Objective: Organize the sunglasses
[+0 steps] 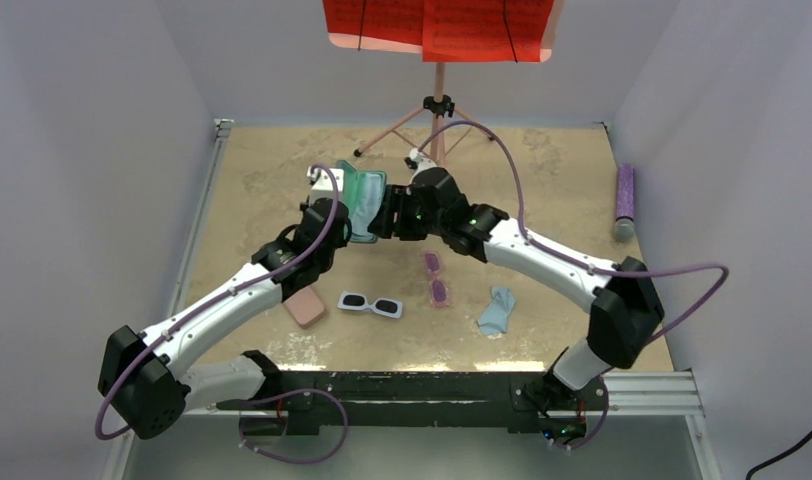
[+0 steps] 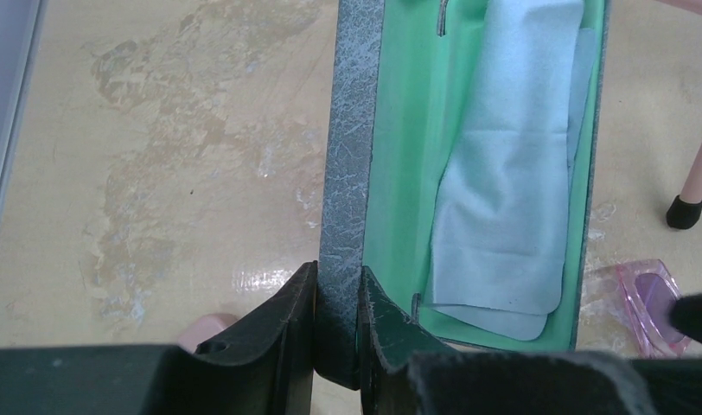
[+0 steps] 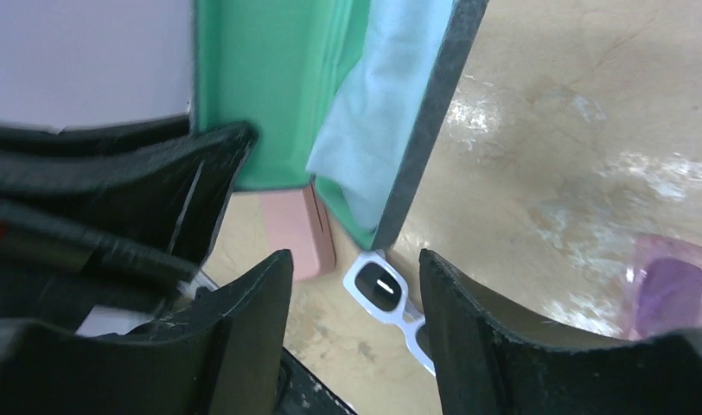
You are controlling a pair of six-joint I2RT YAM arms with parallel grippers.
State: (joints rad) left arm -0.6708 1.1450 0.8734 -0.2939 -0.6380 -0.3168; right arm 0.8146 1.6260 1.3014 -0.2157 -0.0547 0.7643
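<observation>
White sunglasses [image 1: 370, 304] and pink-purple sunglasses [image 1: 437, 278] lie on surface [image 1: 542, 180] near arm bases, both outside open case [image 2: 352, 130]. Beyond, left pincer [image 2: 337, 285] clamped on case wall, case held up. Right pincer [image 3: 354, 259] jaws apart, empty, beside it. Risk: one thin-edge grip lets case swing or slip, spilling cloth [image 2: 512, 156].

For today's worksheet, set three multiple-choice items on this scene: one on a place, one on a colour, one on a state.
1. The white sunglasses lie: A in a case; B on the table; C in a gripper.
2. The open case is lined: A green; B red; C yellow.
3. The left gripper is: A open wide; B shut on the open case's wall; C out of view.
Key: B, they rest on the table; A, green shows around the cloth; B, it pinches the grey wall.
</observation>
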